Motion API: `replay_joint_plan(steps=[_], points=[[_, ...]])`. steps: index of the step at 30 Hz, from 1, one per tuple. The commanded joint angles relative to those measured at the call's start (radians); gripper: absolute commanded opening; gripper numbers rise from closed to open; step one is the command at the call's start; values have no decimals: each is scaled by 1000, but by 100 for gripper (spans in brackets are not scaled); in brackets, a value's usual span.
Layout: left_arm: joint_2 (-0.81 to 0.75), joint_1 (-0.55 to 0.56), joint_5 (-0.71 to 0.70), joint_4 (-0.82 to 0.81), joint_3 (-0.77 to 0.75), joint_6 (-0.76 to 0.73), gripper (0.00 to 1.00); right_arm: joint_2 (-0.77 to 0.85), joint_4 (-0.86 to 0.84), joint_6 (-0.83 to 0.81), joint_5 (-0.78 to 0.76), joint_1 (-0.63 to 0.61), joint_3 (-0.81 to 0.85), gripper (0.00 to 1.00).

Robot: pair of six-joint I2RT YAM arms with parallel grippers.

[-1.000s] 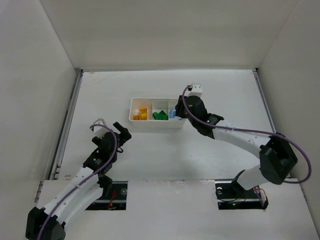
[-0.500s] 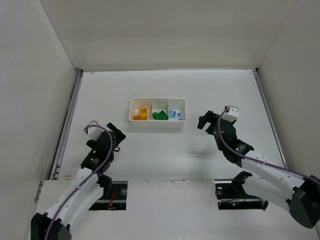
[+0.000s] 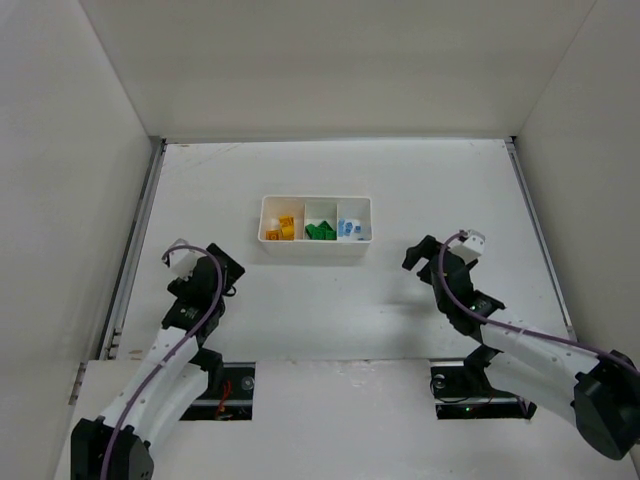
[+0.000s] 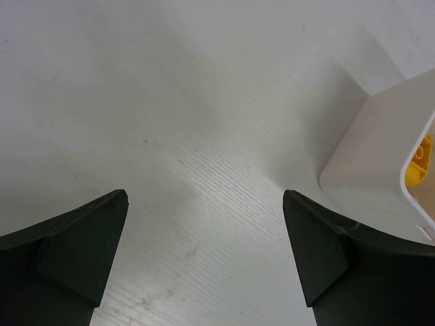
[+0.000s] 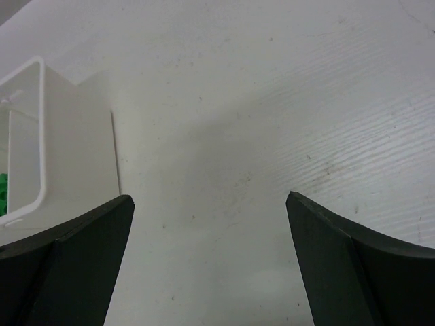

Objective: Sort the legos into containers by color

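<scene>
The containers are one white three-part tray [image 3: 315, 251] in the middle of the table. Yellow-orange legos [image 3: 281, 229] lie in its left compartment, green legos [image 3: 320, 231] in the middle one, light blue legos [image 3: 348, 228] in the right one. My left gripper [image 3: 228, 272] hovers near-left of the tray, open and empty. In the left wrist view the gripper [image 4: 204, 197] faces bare table, with the tray's corner [image 4: 367, 156] and a yellow brick [image 4: 421, 159] at the right. My right gripper [image 3: 418, 252] stands open and empty near-right of the tray; its wrist view shows the gripper [image 5: 209, 197] beside the tray's end wall [image 5: 75, 142].
White walls close in the table on the left, back and right. A metal rail [image 3: 135, 250] runs along the left edge. Both arm bases sit at the near edge.
My right arm has pulled back from over the tray's right end to the near right, and its jaws have opened. My left arm has drawn back slightly toward the near left.
</scene>
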State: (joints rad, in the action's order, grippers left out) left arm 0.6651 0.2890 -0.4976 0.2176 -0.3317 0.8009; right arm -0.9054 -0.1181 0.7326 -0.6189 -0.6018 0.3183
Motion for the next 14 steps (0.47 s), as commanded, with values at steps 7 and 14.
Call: replay_joint_plan(steps=[7, 14], points=[[7, -67, 39, 14, -55, -22, 100, -73, -98, 62, -8, 53, 16, 100], [53, -77, 117, 179, -203, -68, 100, -84, 76, -45, 53, 145, 168, 100]])
